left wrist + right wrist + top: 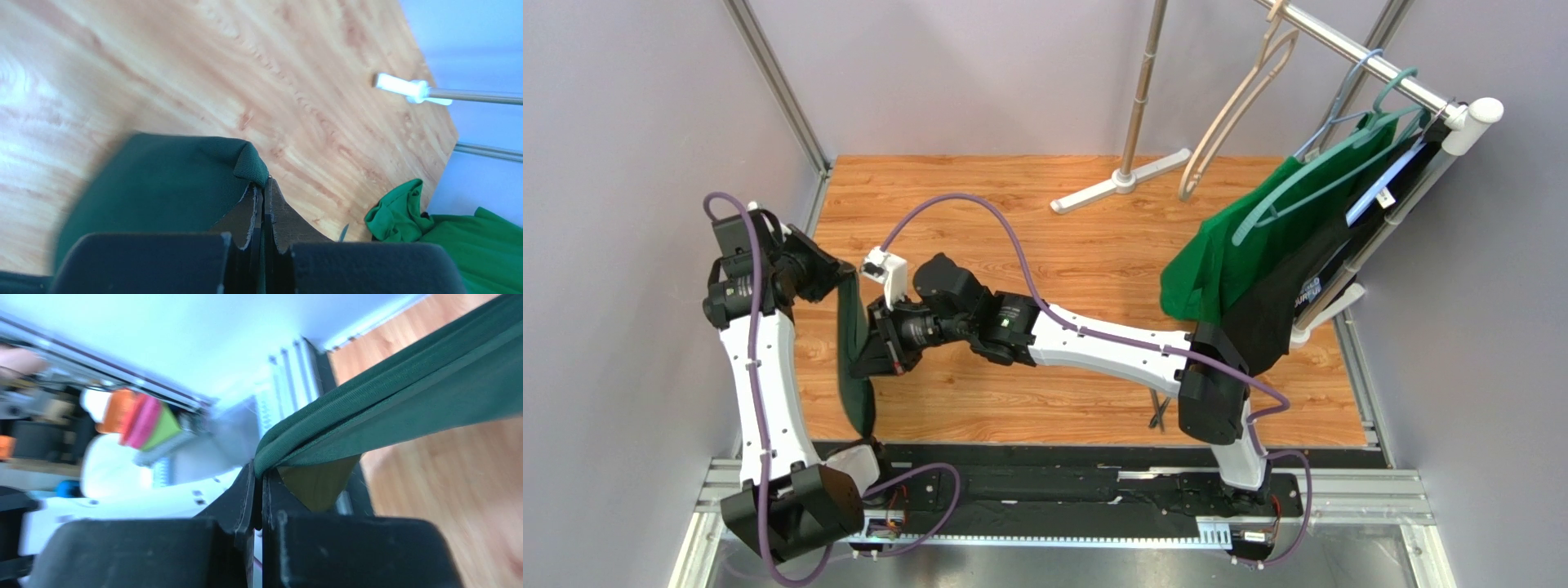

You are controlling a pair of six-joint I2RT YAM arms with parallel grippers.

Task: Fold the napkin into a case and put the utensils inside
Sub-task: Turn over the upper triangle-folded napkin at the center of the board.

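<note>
Napkin (852, 361) work is the step in hand. The fold is being formed and the case is not made yet, so as I judge it the task is in its first half.

My left gripper (263, 191) has its jaws pinched right together on a corner of the dark green cloth. The fabric bunches over the tips and spreads away to the left of them and under them.

My right gripper (259, 478) is clamped the same way, with no gap showing between the jaws. It bites a doubled edge of the cloth, which runs out taut from the tips, up and to the right.

From overhead the cloth hangs between the two sets of jaws as a narrow upright band. Its lower end reaches toward the near edge of the wooden table (1075, 245). I can't tell from here whether that end touches the wood.

I can't pick out the utensils with any certainty.

Next I'd want to bring both grips down together, keeping the span between the jaws tight. The held edge should land square over the layer below it. I'd let go only once the cloth rests flat, since a slack release would likely spoil the crease.
</note>
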